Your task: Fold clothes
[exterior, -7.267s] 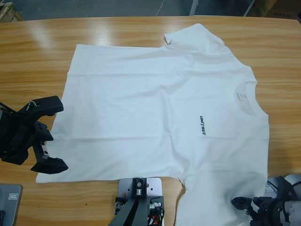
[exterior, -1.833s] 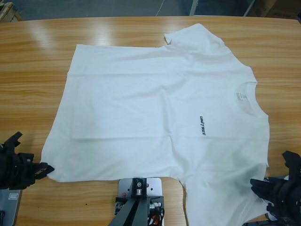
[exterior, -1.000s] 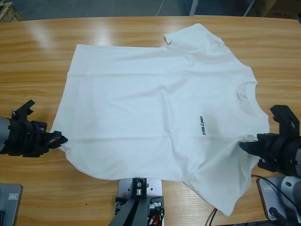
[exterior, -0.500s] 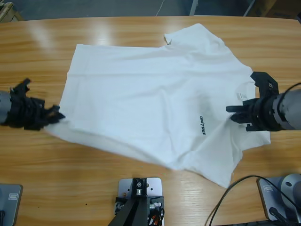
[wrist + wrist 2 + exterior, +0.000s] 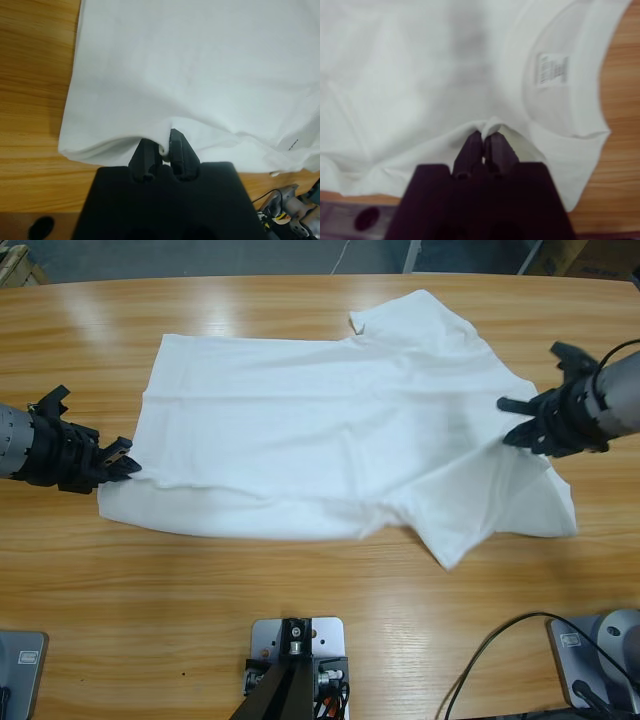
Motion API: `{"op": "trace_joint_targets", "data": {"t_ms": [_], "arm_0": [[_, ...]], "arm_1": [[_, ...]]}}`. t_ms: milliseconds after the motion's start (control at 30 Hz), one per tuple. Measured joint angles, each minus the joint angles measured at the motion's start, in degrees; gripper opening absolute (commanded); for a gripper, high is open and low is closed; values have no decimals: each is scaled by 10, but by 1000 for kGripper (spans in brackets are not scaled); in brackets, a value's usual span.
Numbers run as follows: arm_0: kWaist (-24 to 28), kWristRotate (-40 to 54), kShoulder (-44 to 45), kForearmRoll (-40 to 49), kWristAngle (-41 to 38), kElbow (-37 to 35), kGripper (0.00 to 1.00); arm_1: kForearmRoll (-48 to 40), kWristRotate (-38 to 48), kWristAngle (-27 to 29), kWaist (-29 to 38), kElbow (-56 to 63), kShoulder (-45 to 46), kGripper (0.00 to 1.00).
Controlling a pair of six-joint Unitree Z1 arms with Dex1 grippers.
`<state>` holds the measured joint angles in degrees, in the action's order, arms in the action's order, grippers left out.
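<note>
The white T-shirt (image 5: 300, 430) lies across the wooden table (image 5: 300, 610), neck to the right. Its near part is lifted and drawn over toward the far side, and the lettering is hidden. At the left, my left gripper (image 5: 127, 468) is shut on the hem corner. In the left wrist view the jaws of that gripper (image 5: 162, 150) pinch a fold of the shirt (image 5: 200, 65). At the right, my right gripper (image 5: 512, 422) is shut on cloth near the neck. The right wrist view shows this gripper (image 5: 484, 139) pinching a peak of the shirt (image 5: 420, 75) beside the neck label (image 5: 551, 70).
The far sleeve (image 5: 410, 315) lies flat near the table's far edge. A black cable (image 5: 480, 660) curls over the near right of the table. Bare wood runs along the near side and both ends.
The left gripper has gone from open, and the right from nearly shut, near the front edge to shut on the shirt's near edge. They carried it toward the far side, folding cloth over the chest lettering.
</note>
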<state>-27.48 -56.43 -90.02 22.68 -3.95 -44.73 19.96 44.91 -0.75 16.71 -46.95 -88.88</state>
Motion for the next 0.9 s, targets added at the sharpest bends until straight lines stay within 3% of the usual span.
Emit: {"op": "trace_joint_targets", "data": {"t_ms": [367,733,767,800,833,867,900], "arm_0": [[62,10,5,0,0,20,0],[66,21,5,0,0,20,0],[66,22,5,0,0,20,182],[66,23,4,0,0,20,756],[67,24,4,0,0,20,963],[67,25,2,-1,0,20,970],[67,26,1,-3,0,20,970]], "arm_1": [[38,-9,0,-32,-13,-46,0],[38,-25,-6,-32,-39,-49,0],[38,-25,-6,-32,-39,-49,0],[38,-25,-5,-32,-39,-49,111],[39,-25,-5,-33,-39,-49,476],[41,-25,-5,-33,-39,-49,796],[44,-25,-3,-33,-39,-49,974]]}}
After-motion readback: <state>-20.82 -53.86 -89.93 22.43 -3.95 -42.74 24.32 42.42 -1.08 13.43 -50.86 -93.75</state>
